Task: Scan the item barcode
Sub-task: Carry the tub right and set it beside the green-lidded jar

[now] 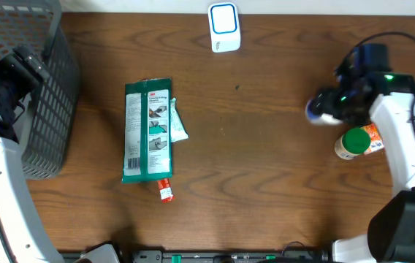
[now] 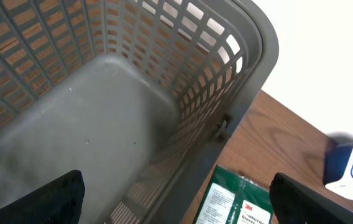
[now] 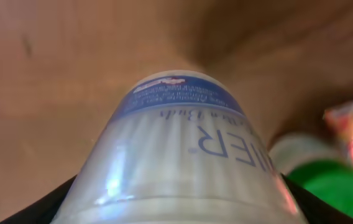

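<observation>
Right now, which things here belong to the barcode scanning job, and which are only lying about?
For the job: right claw, shut on a clear round container with a blue label; white and blue scanner.
Lying about: green 3M packet; tube partly under it; green-lidded bottle; grey basket; left claw, open above the basket.

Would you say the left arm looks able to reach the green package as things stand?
Probably yes: its open end effector hovers over the basket, and the green package lies beside that, nothing between them.
</observation>
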